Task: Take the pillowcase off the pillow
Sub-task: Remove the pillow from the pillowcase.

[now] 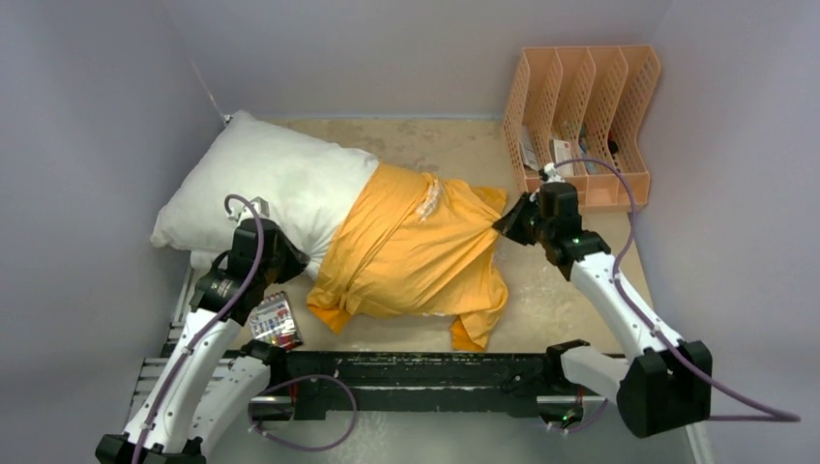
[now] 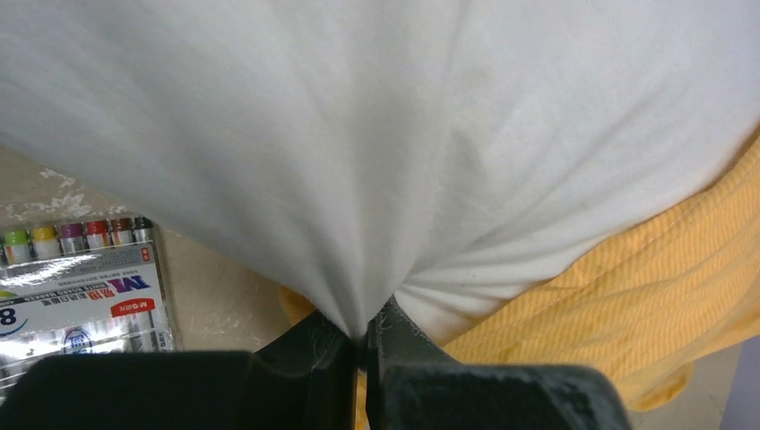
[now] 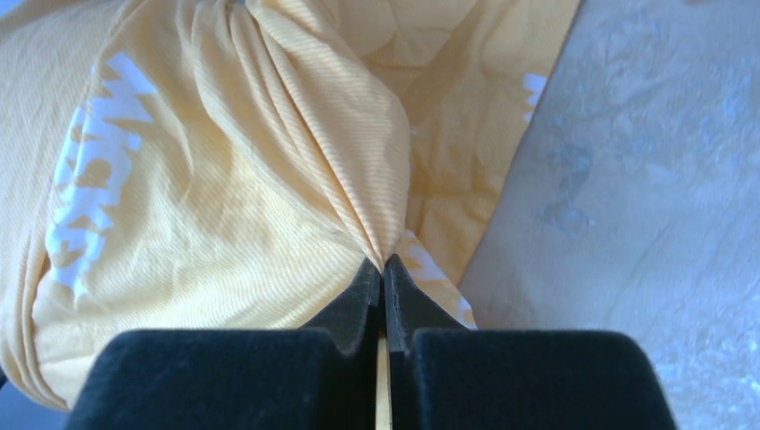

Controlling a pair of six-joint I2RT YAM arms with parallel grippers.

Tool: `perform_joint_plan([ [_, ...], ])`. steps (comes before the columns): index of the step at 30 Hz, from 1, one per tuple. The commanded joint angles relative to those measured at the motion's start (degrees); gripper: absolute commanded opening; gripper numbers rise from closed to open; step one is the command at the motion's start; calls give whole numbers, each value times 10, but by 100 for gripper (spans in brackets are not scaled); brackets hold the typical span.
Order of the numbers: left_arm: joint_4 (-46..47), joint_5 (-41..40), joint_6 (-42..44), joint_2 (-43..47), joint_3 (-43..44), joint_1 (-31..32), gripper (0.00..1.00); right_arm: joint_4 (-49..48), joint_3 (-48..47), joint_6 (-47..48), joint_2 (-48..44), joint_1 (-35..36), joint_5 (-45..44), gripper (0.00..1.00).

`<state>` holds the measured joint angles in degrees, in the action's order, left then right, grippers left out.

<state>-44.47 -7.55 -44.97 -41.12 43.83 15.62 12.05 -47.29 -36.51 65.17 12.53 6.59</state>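
The white pillow [image 1: 266,188] lies slanted at the back left, its right half inside the orange-yellow pillowcase [image 1: 411,251]. My left gripper [image 1: 288,259] is shut on a pinch of the pillow's white cloth [image 2: 358,179] at its near edge, close to the pillowcase's rim [image 2: 645,296]. At the pillowcase's far right end my right gripper [image 1: 505,222] is shut on a gathered fold of the orange fabric [image 3: 269,179], which draws into pleats at the fingertips [image 3: 366,278]. White lettering shows on the cover at the left in the right wrist view.
A peach file rack [image 1: 585,126] stands at the back right, just behind the right arm. A pack of marker pens [image 1: 276,321] [image 2: 81,287] lies by the left arm's base. A black rail [image 1: 425,372] runs along the near edge. Grey walls close in both sides.
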Motion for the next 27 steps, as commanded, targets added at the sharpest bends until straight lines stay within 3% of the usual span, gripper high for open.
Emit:
perform_joint_plan([
  [1,1,-48,7,-10,25,-5,0,-64,38,-5,-64,-18,12,0],
  [2,2,-44,9,-12,25,-5,0,-81,37,2,-64,-18,35,16],
  [3,3,-41,10,-13,25,-5,0,-94,24,13,-57,-18,59,39],
  [4,4,-38,12,-12,25,-5,0,-95,9,25,-44,-18,80,57],
  [5,5,-35,12,-12,24,-5,0,-90,-12,29,-26,-18,96,66],
  [10,7,-20,17,-9,22,-5,0,-58,-100,33,88,-18,132,91],
  [14,10,-1,20,-6,21,-5,0,-76,-172,36,232,-17,268,99],
  [17,8,9,21,-1,21,-5,0,-98,-197,17,323,5,342,90],
  [19,9,28,30,-2,28,-5,0,-106,-192,14,338,22,338,74],
  [20,-6,25,34,-6,49,-5,4,-115,-182,13,331,25,334,61],
  [21,-18,22,37,-9,76,-5,20,-118,-171,14,324,26,331,51],
  [22,-27,14,44,-12,108,-5,42,-118,-161,23,306,26,332,31],
  [23,-36,4,51,-18,145,-5,51,-118,-154,36,292,26,329,21],
  [25,-40,-3,68,-42,228,-5,57,-101,-154,64,269,26,286,0],
  [27,-31,0,73,-83,290,-5,61,-76,-158,82,256,26,265,0],
])
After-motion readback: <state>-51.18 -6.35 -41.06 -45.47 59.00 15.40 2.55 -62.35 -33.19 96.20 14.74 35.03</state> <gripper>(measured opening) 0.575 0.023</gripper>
